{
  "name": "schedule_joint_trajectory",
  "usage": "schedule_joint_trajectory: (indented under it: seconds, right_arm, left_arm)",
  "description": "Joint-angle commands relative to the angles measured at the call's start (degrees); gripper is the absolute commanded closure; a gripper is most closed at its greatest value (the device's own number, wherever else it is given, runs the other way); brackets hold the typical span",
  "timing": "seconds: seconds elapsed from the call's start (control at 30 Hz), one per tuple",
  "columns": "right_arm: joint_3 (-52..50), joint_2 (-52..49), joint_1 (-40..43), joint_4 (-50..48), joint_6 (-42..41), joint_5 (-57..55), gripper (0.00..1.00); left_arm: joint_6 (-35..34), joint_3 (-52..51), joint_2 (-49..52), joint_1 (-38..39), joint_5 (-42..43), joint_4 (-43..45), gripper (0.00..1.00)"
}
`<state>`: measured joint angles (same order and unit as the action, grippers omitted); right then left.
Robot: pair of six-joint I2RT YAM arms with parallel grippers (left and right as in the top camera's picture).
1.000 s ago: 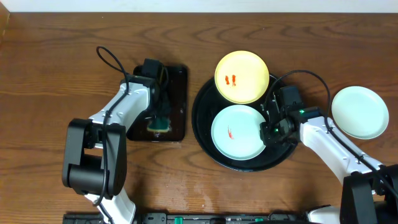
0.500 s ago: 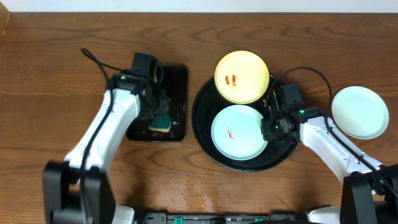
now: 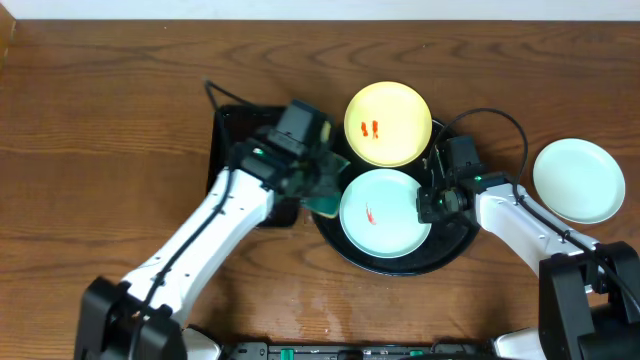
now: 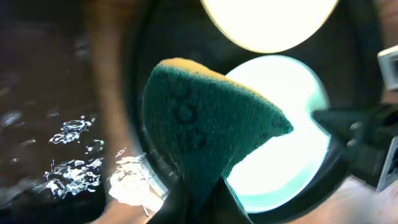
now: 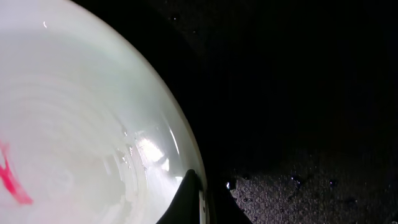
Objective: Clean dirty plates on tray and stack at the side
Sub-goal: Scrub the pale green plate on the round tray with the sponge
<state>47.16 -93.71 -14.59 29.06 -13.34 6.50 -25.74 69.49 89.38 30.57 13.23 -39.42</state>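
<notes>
The round black tray [image 3: 338,243] holds a pale yellow plate [image 3: 398,105] with red smears and a mint-green plate [image 3: 385,225] with one red smear. A second mint-green plate [image 3: 578,180] lies on the table to the right. My left gripper [image 3: 322,190] is shut on a green sponge [image 4: 205,124] and holds it over the tray's left rim, beside the green plate [image 4: 292,143]. My right gripper [image 3: 428,205] is shut on the right rim of that green plate [image 5: 81,124]; its fingers [image 5: 198,196] pinch the edge.
A smaller rectangular black tray [image 3: 225,130], wet, lies left of the round tray, partly under my left arm. Wooden table [image 3: 100,120] all round. Water drops dot the round tray's floor [image 5: 298,112].
My left arm has carried the sponge from the rectangular tray rightward to the round tray's left rim. My right gripper has stayed on the green plate's rim.
</notes>
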Motion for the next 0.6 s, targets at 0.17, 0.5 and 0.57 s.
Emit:
schedule_joint_trajectory:
  seconds: [0.17, 0.5, 0.57]
  right_arm:
    - [-0.5, -1.1, 0.0, -0.5, -2.5, -0.3, 0.99]
    - [-0.5, -1.1, 0.0, -0.1, -2.5, -0.2, 0.99]
    - [-0.5, -1.1, 0.0, 0.0, -2.5, -0.3, 0.99]
  left_arm:
    - [-15.0, -1.0, 11.3, 7.7, 0.5, 10.9, 0.92]
    - [-18.3, -1.0, 24.4, 13.2, 5.7, 20.0, 0.93]
    - [-18.3, -1.0, 25.4, 12.3, 3.1, 17.1, 0.93]
